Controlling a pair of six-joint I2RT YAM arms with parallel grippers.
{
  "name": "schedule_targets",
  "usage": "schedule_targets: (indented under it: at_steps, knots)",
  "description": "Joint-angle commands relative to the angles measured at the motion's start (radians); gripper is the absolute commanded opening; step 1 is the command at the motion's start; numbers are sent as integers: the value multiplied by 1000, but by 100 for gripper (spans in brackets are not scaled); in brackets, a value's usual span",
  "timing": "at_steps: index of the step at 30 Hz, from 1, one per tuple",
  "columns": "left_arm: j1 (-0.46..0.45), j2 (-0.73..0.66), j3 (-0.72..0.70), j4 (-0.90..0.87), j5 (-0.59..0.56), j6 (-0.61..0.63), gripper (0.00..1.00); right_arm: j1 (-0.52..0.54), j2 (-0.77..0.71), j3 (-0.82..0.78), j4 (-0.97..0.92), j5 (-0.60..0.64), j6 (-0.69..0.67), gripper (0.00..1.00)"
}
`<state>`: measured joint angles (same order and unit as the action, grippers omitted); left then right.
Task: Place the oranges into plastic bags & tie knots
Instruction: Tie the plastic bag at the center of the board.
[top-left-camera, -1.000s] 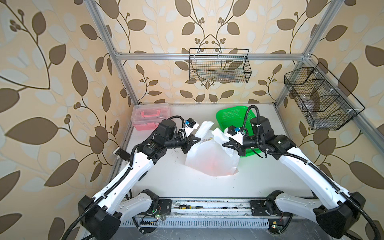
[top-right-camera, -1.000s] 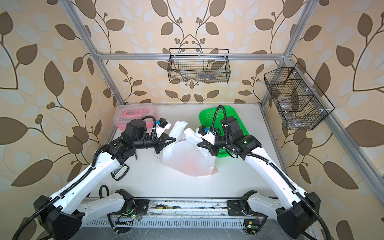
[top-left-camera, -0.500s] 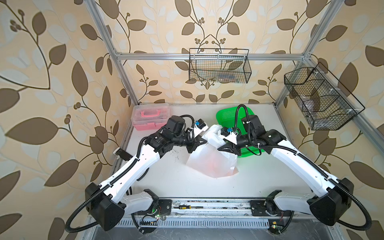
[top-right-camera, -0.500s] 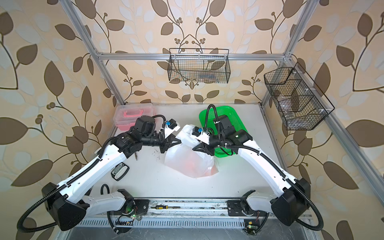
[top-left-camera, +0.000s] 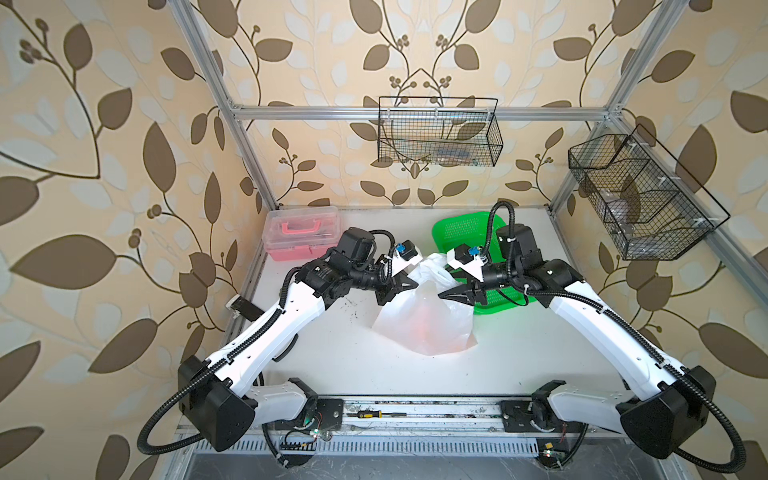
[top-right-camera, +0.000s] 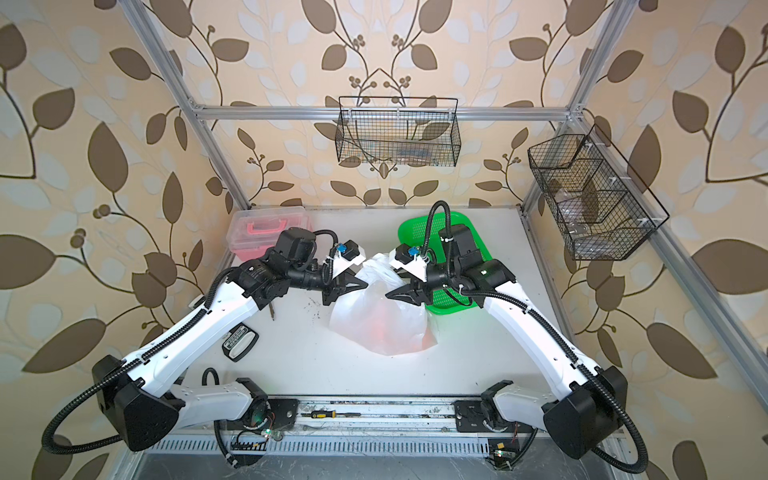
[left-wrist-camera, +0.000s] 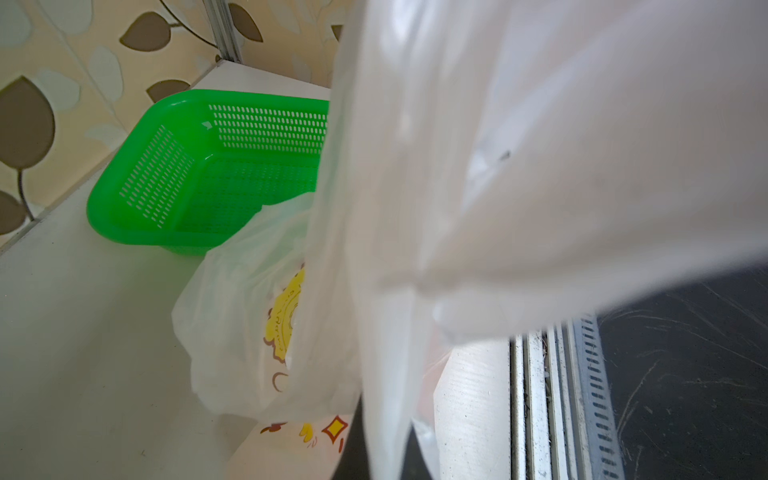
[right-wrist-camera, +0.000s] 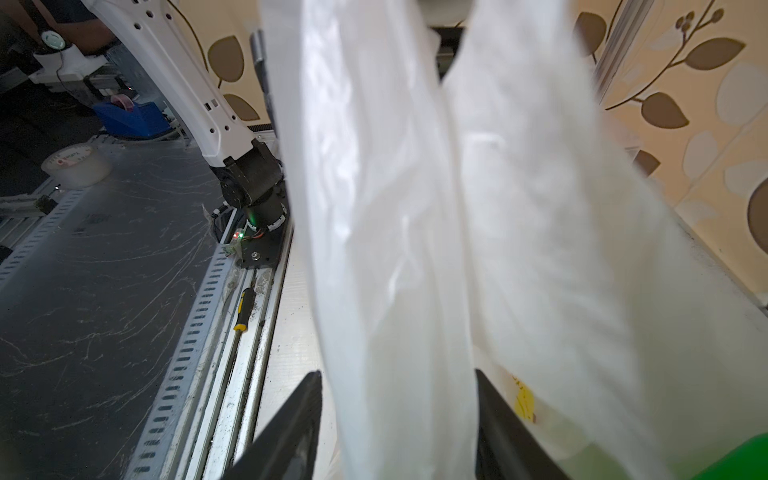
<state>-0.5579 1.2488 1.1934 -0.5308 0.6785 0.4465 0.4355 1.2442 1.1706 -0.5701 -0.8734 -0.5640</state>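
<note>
One screwdriver with a yellow-and-black handle (top-left-camera: 374, 414) lies along the metal rail at the near edge. Beyond it, on the white surface (top-left-camera: 332, 361), we find the thin translucent white plastic carrier bag (top-left-camera: 405, 318). Its body rests about mid-surface and its top rises between the two arms. An orange glow through the film marks the small round oranges (top-left-camera: 432, 324) inside the bag; we cannot count them.

The left gripper (top-left-camera: 411, 285) is clenched on the bag's upper film at its left side. That film fills most of the left wrist view, where a yellow printed patch (left-wrist-camera: 286, 316) shows on the bag's side.

The right gripper (top-left-camera: 446, 294) is released. In the right wrist view its two black fingers (right-wrist-camera: 291, 428) stand apart, with a strip of the bag hanging between them.

Just beside the bag, behind and to its right, sits the green perforated plastic basket (top-left-camera: 457, 222). Farther back on the left stands a pink translucent plastic box with a handle (top-left-camera: 299, 232). One black wire basket (top-left-camera: 438, 133) hangs on the back wall and another (top-left-camera: 640, 195) on the right wall.
</note>
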Motion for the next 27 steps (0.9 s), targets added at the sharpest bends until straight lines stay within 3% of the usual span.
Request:
schedule_targets:
  at_steps: [1,18,27]
  knots:
    - [-13,1,46,-9,47,35,0,5,21,-2,14,-41,-8,54]
    - [-30,8,61,-9,60,83,0,-8,49,-2,117,-133,46,63]
    - [-32,11,64,-9,60,80,0,-44,-35,-110,318,-175,160,71]
